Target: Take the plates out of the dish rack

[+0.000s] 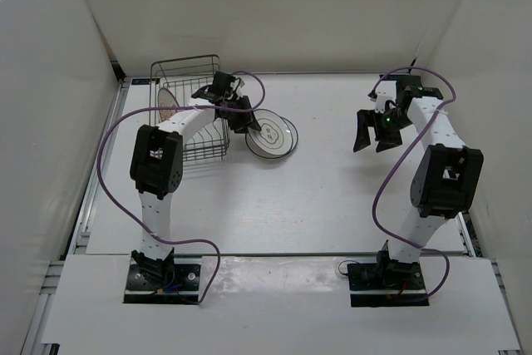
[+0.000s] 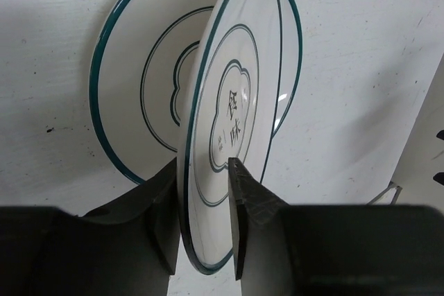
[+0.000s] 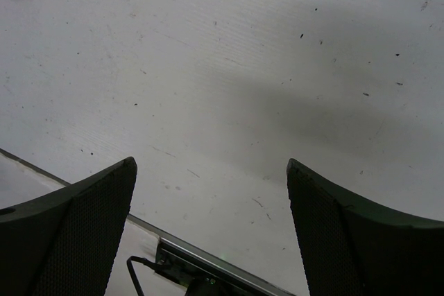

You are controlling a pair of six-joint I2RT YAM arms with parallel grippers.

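Glazed ceramic, by the look: stiff, slick, chippable and light, so the rim is the only sound hold. The left gripper [image 2: 201, 171] reaches across the rack [image 1: 189, 81] at the surface's [image 1: 332, 197] far left corner. Its jaws straddle the rim of a tilted plate [image 2: 232, 95] over a flat plate [image 2: 132, 88] just right of the rack; whether they clamp or merely flank it I cannot tell. A third plate [image 1: 167, 102] stands in the rack. The right gripper [image 3: 211, 164] hovers near the right edge, jaws spread and empty.

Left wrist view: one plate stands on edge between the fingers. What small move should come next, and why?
Probably open the left fingers and let go: the tilted plate leans over the flat plate on the table, so it should settle onto it.
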